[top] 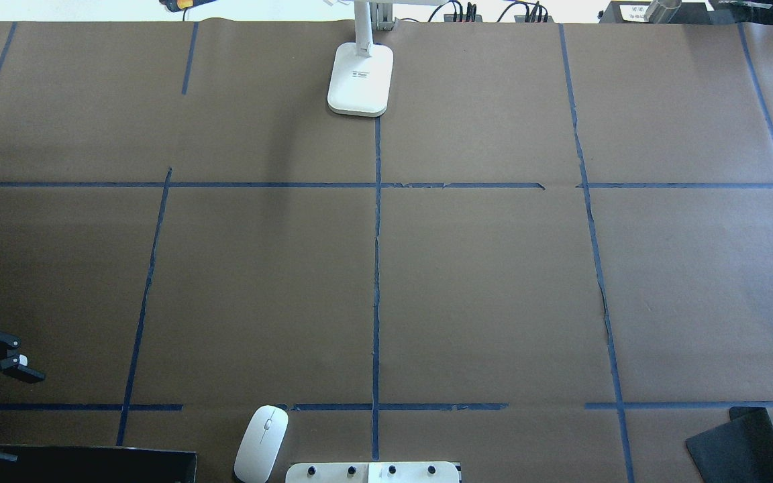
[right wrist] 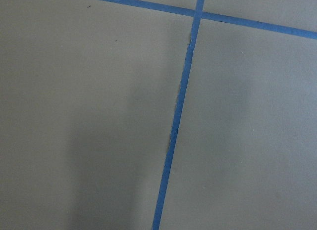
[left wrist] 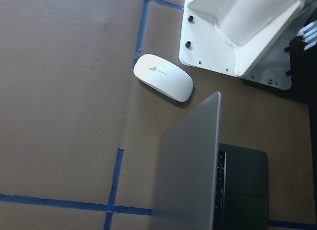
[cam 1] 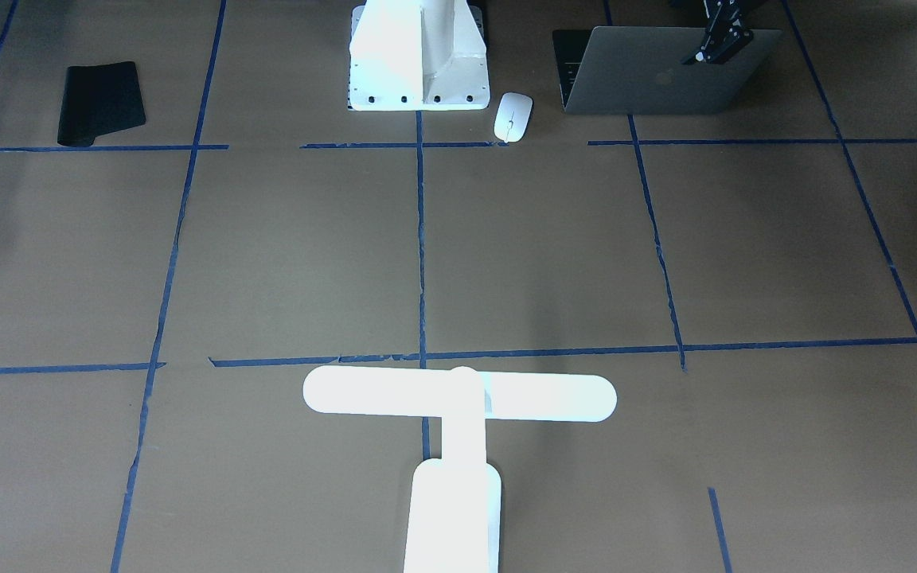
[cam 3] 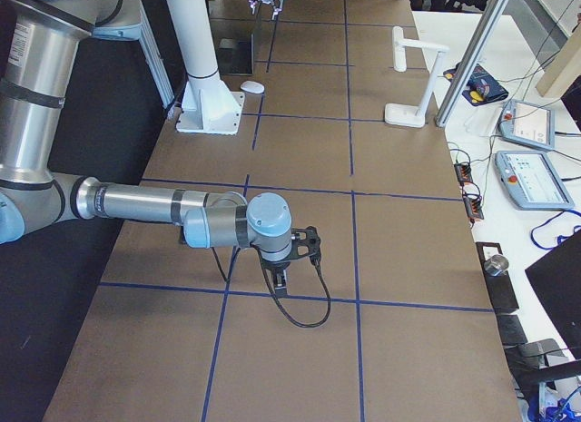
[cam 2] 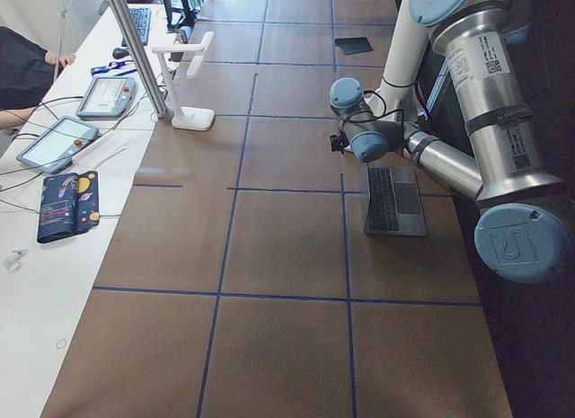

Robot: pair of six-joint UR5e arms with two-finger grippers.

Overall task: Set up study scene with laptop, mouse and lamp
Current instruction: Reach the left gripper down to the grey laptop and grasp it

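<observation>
Brown papered table [cam 1: 554, 255] (blue tape grid [cam 1: 420, 239]), laptop [cam 1: 649, 76], mouse [cam 1: 513, 116], lamp [cam 1: 458, 398]

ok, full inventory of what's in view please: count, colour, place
laptop: 1, grey, open, robot's edge, on its left
mouse: 1, white, between pedestal and laptop, touching neither
lamp: 1, white, upright, far edge, centre
mat: 1, black, robot's edge, on its right
pedestal: 1, white, bolted, robot's edge, centre
tape lines: blue grid on the brown table cover
pendants: 2, grey, side bench beyond the lamp
pouch: 1, dark blue, patterned, same bench
sleeve: 1, black, a person's, at that bench
left gripper: black, fingers open, over the laptop lid
right gripper: black, over bare table; fingers open
</observation>
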